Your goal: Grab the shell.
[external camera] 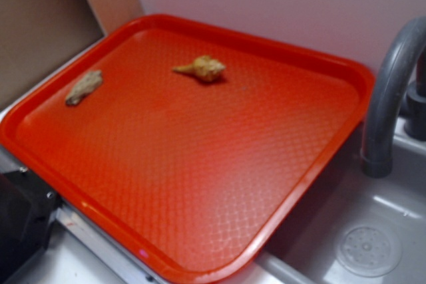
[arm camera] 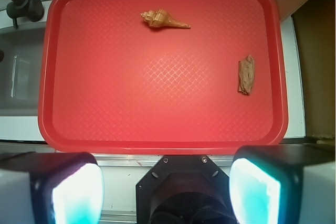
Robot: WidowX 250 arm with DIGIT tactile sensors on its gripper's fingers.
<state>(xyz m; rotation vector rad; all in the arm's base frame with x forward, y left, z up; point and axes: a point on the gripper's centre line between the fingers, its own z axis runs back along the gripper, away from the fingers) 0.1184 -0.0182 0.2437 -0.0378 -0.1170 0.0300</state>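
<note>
While the gripper [arm camera: 167,187] hangs high above the near edge of the red tray [arm camera: 157,145], its two pale, glowing finger pads [arm camera: 79,192] stand far apart at the bottom of the wrist view, with nothing between them, so the jaws are spread wide and hold nothing. On the tray's textured floor lies the shell [arm camera: 163,19], a small tan-yellow spiral with a ribbed, bulbous body and a long thin tip; in the wrist view it sits near the far rim, a little left of centre, its tip pointing right. From the exterior camera the same shell [external camera: 203,68] rests toward the back of the tray [external camera: 313,164], its tip pointing left. Well apart from it, near one side rim, lies a flatter, rough greyish-brown piece [arm camera: 246,74], lying lengthwise along that rim; the exterior view shows this piece [external camera: 84,87] at the tray's left side. Neither object touches the rim or the other. Beside the tray, a grey curved faucet [external camera: 386,98] rises over a steel sink [external camera: 373,231] with a round drain [external camera: 368,251].
</note>
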